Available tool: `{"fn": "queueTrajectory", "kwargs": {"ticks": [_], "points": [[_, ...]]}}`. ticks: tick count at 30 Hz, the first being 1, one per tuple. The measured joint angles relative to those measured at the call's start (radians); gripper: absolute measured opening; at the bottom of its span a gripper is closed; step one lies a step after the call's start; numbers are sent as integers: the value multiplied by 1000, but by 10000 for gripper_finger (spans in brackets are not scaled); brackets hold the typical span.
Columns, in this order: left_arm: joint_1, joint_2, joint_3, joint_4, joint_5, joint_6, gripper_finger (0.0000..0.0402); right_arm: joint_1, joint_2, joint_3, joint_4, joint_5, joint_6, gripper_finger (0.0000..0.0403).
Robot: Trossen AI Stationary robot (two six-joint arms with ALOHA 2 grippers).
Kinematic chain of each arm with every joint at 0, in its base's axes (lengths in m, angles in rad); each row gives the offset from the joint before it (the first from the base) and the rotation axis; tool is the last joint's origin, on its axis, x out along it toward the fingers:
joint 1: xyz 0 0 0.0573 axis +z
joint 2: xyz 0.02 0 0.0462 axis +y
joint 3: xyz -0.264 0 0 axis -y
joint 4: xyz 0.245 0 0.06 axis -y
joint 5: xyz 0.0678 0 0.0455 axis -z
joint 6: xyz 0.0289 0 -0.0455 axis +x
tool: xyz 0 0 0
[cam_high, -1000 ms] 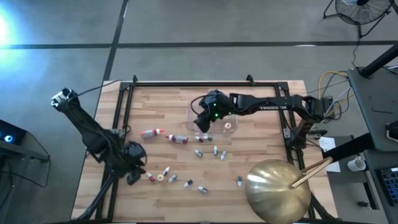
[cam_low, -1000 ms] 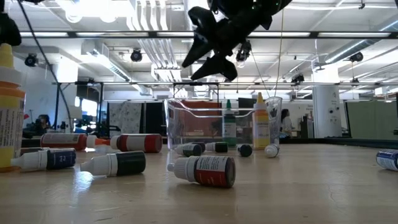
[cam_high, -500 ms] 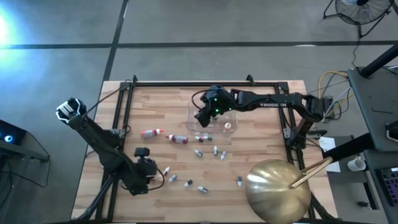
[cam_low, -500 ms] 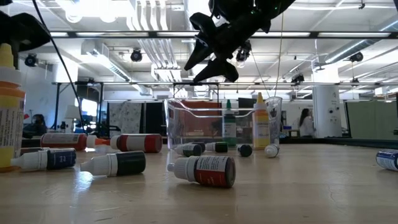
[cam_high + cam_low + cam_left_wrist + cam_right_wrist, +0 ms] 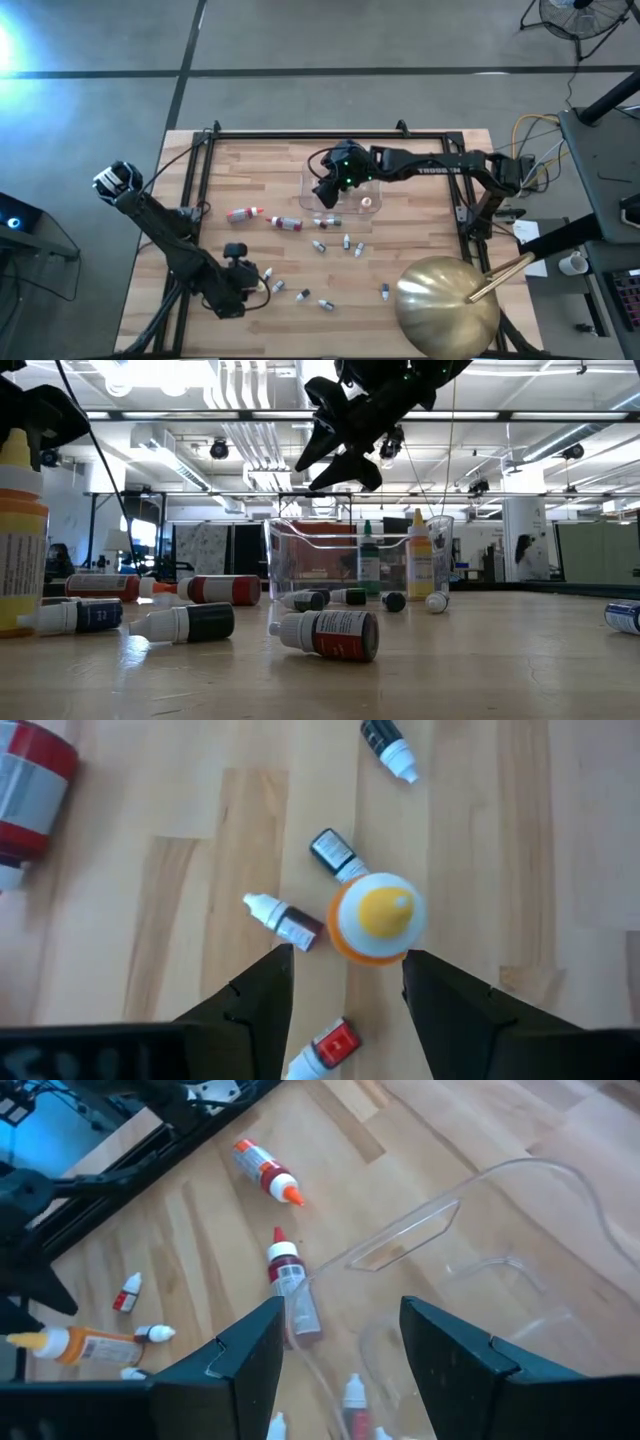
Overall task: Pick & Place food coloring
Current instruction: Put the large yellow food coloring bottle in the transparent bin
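Bottles of food coloring (image 5: 322,246) lie scattered mid-table and near-left; my left gripper (image 5: 345,988) hangs open and empty over an upright orange-capped bottle (image 5: 378,917), so a finger could tip it or shove neighbours. Right gripper (image 5: 340,1342), open and empty, hovers over the clear tub (image 5: 352,187); little room by its wall.

Two black jointed arms; right arm (image 5: 430,165) white lettering, green light; broad dark fingers (image 5: 255,1005).

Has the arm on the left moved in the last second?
Yes. In the high view the left tool has shifted right along the table's near edge, away from the black frame rail, and now hangs open over an upright orange-capped bottle.
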Motion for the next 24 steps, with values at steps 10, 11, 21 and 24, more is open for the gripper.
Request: {"fn": "queueTrajectory", "kwargs": {"ticks": [10, 11, 21, 24], "points": [[2, 6, -1, 22, 31, 95, 163, 2, 0, 0, -2, 0, 0, 192], [2, 8, -2, 29, 21, 95, 163, 2, 0, 0, -2, 0, 0, 192], [4, 47, -13, 128, -12, 127, 163, 2, 0, -6, -3, 0, 0, 192], [5, 59, -13, 136, -26, 131, 163, 2, 0, -17, -3, 0, 0, 192]]}}
